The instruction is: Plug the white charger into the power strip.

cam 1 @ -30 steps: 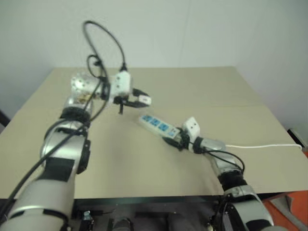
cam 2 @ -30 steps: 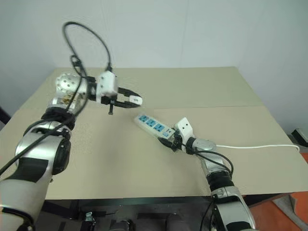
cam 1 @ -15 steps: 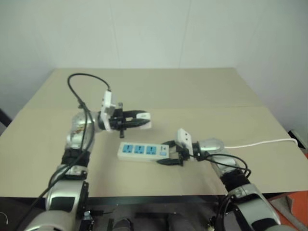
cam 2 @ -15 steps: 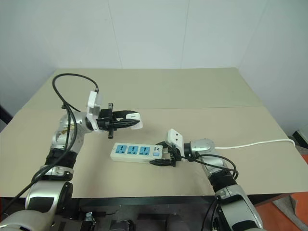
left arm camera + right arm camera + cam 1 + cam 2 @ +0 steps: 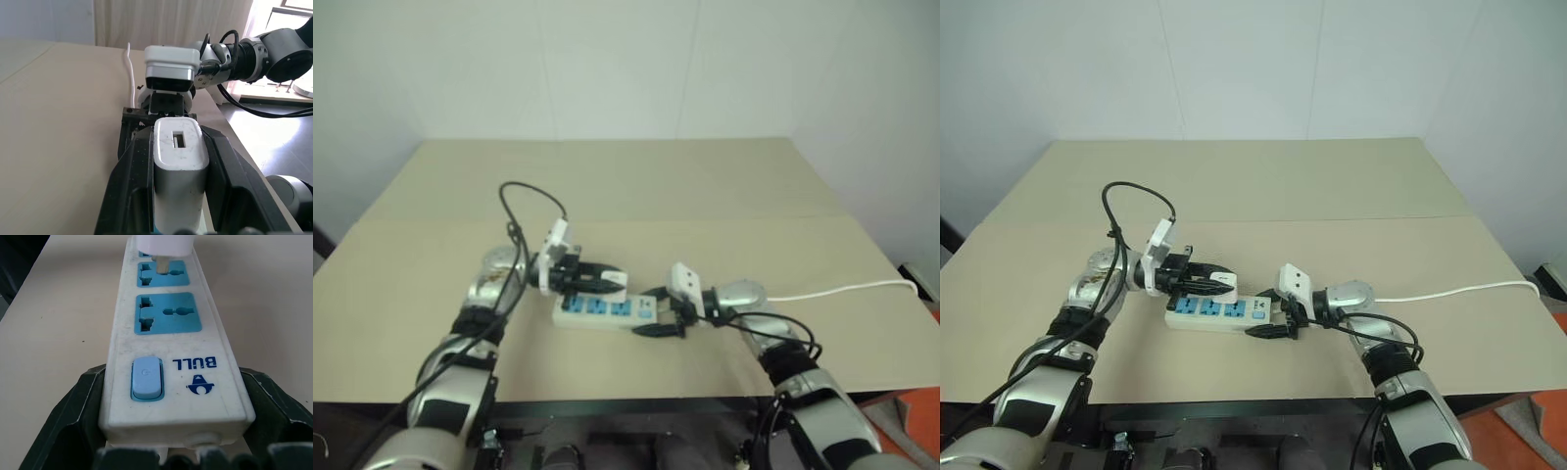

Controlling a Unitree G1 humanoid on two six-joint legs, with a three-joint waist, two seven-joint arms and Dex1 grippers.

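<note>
The power strip (image 5: 1215, 311) lies flat on the tan table, a long white bar with blue socket faces (image 5: 168, 313) and a blue switch at its right end. My right gripper (image 5: 1268, 321) is shut on that switch end, one black finger (image 5: 73, 416) against each side. The white charger (image 5: 1225, 285) sits between the fingers of my left gripper (image 5: 1219, 284), which is shut on it and points level across the strip. A metal prong of the charger (image 5: 161, 242) hangs at the middle socket. I cannot tell whether the prong touches it.
The strip's thin white cord (image 5: 1459, 291) runs off to the table's right edge. The tan table (image 5: 1332, 186) stretches back to a white wall. My left arm's black cable (image 5: 1131, 196) loops above the wrist. The table's front edge lies just below both arms.
My left gripper has come down and nearer with the charger, from high above the table to just over the strip. In the last half second the right gripper and the strip have stayed put.
</note>
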